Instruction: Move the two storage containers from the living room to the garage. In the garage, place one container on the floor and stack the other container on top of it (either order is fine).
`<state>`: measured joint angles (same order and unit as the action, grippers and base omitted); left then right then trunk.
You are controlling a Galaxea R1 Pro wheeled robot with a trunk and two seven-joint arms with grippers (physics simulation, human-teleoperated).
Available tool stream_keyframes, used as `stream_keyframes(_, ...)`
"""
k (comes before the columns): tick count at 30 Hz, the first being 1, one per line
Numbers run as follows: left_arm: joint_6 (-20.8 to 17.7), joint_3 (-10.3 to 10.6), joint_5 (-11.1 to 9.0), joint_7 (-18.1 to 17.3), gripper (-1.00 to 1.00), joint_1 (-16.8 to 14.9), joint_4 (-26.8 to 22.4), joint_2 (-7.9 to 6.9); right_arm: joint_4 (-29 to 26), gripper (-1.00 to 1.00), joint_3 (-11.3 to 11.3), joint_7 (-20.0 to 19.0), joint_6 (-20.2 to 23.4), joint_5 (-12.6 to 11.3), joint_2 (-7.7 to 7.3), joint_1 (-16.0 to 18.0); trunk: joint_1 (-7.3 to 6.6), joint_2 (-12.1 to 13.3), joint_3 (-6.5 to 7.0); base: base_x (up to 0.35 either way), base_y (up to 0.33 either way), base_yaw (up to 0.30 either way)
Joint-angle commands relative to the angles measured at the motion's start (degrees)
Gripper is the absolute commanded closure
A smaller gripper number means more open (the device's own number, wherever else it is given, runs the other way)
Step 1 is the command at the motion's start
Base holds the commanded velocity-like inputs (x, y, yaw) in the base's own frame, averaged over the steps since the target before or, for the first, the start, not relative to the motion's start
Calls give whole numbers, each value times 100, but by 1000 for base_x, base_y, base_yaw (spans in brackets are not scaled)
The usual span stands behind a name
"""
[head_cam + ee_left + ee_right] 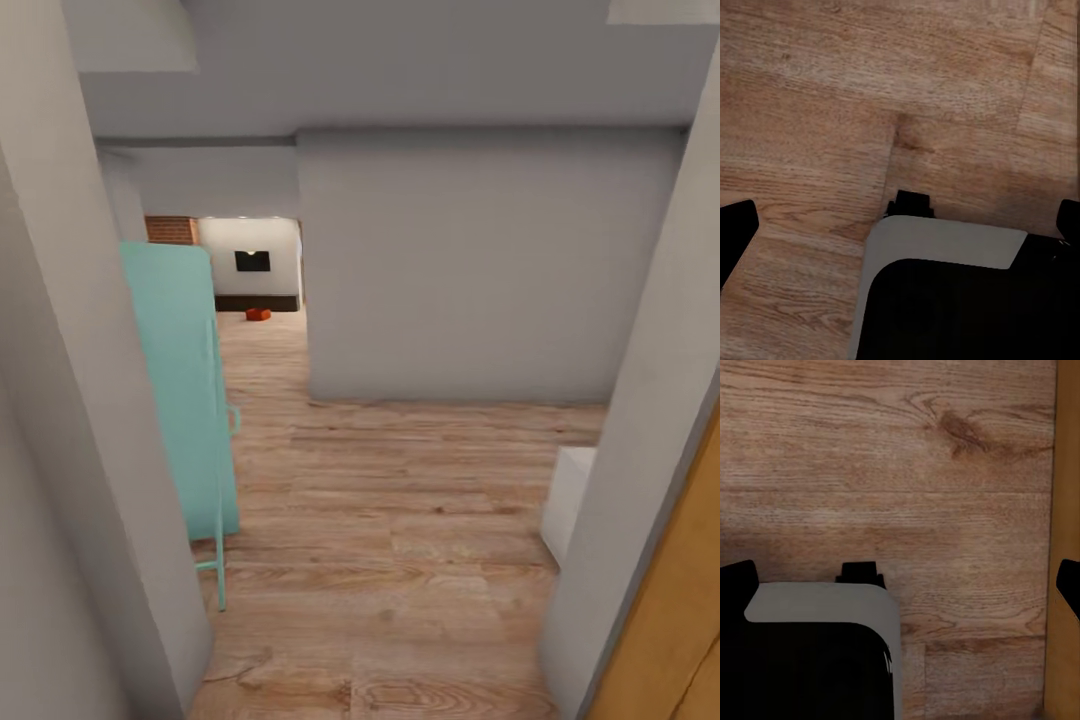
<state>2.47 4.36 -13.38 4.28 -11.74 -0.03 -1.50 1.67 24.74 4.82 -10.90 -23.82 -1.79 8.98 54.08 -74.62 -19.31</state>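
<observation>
the robot stands in a doorway facing a corridor of light wood-plank flooring (400,520), so the task, as i judge it, is at the approach stage. far down the passage a small orange-red storage container (258,314) sits on the floor just before a long low dark-brown cabinet (256,302) under a black tv screen (252,261). a pale teal freestanding panel stands on the left. both wrist views look down at the planks past the robot's own base; the left gripper (900,217) and right gripper (900,577) hold nothing, fingertips at the frame edges, spread wide.

Hallway: freestanding panel at 9 o'clock; storage container (258,314) far off at 11 o'clock on plank flooring (400,520), before cabinet (257,302); TV screen (252,261) above.
</observation>
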Motion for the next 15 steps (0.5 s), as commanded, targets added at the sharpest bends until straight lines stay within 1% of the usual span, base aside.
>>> stream_keyframes(1, 16, 47, -51, 11, -100, -4, 3, 1, 17, -100, 45, 1, -32, -44, 3, 7, 3, -3, -7, 324, 0, 0)
stream_keyframes(15, 21, 47, -51, 12, -100, -4, 3, 3, 17, -100, 44, 1, -44, -44, -7, 7, 3, -3, -7, 325, 0, 0)
